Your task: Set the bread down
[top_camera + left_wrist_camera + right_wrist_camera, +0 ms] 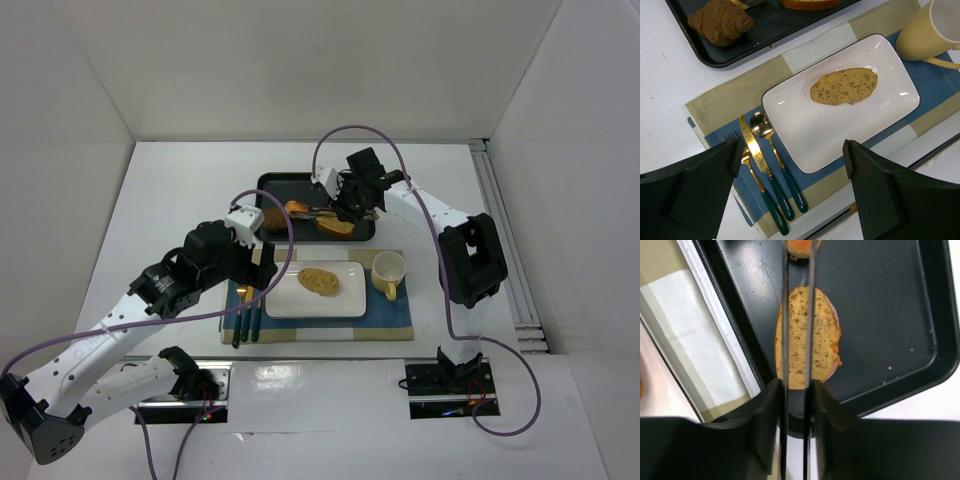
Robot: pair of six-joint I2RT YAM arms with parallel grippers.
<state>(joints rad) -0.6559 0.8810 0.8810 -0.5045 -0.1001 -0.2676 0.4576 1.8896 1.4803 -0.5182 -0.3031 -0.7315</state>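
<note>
A seeded bread slice (319, 281) (844, 86) lies on the white plate (316, 303) (840, 135). On the black tray (272, 186) (880, 315) lie a second slice (337, 227) (823, 335), a croissant (275, 219) (720, 21) and an orange-crusted piece (297, 208) (800, 247). My right gripper (347, 203) (796, 390) is shut on metal tongs (785, 315). Their two blades run over the tray slice and reach either side of the orange piece. I cannot tell whether they pinch it. By the plate's far-left corner my left gripper (255, 262) (792, 160) hovers open and holds nothing.
A yellow mug (388, 273) (927, 30) stands right of the plate on a blue and beige placemat (390, 322) (730, 95). A knife (756, 150), a spoon and a fork with green handles lie left of the plate.
</note>
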